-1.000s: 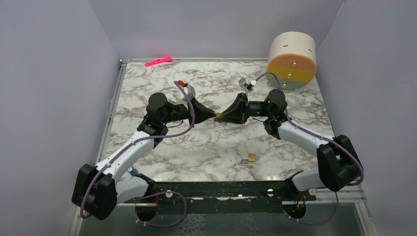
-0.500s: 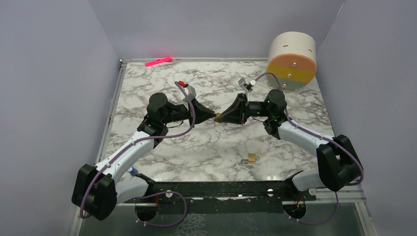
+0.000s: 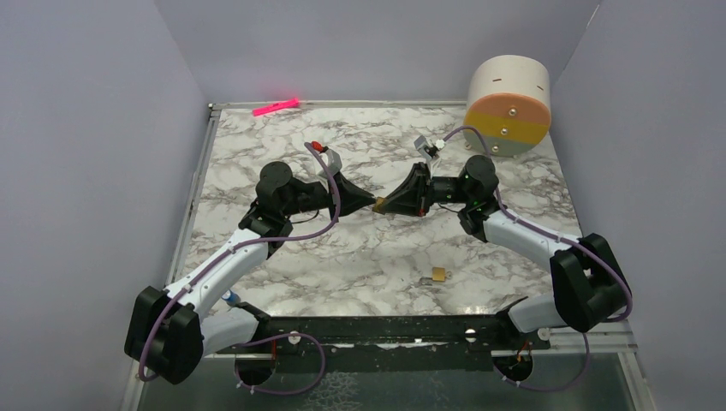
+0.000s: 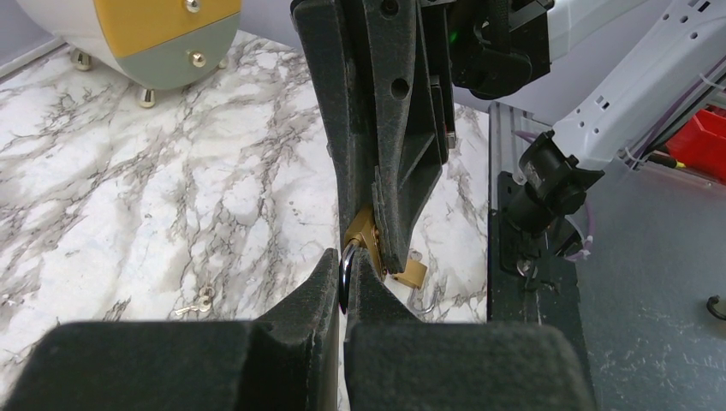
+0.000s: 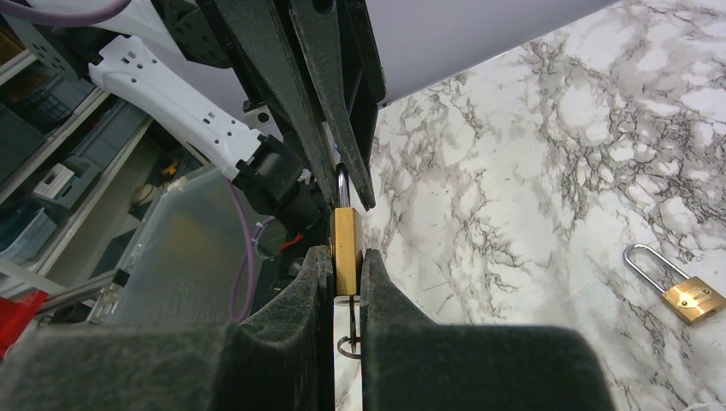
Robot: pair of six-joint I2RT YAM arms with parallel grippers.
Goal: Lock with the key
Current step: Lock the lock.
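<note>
A small brass padlock (image 3: 377, 205) hangs in the air between my two grippers over the middle of the marble table. My left gripper (image 3: 370, 203) is shut on its silver shackle (image 4: 344, 270), as the left wrist view (image 4: 345, 261) shows. My right gripper (image 3: 386, 205) is shut on the brass body (image 5: 347, 240), as the right wrist view (image 5: 347, 257) shows. A thin key (image 5: 352, 318) with a small ring sticks out of the body's underside, edge-on between the right fingers. The two grippers' tips almost touch.
A second brass padlock (image 3: 438, 275) with an open shackle lies on the table near the front. It also shows in the right wrist view (image 5: 693, 298). A small silver key (image 4: 199, 301) lies on the marble. A beige, orange and yellow drum (image 3: 508, 103) stands back right. A pink marker (image 3: 276, 107) lies back left.
</note>
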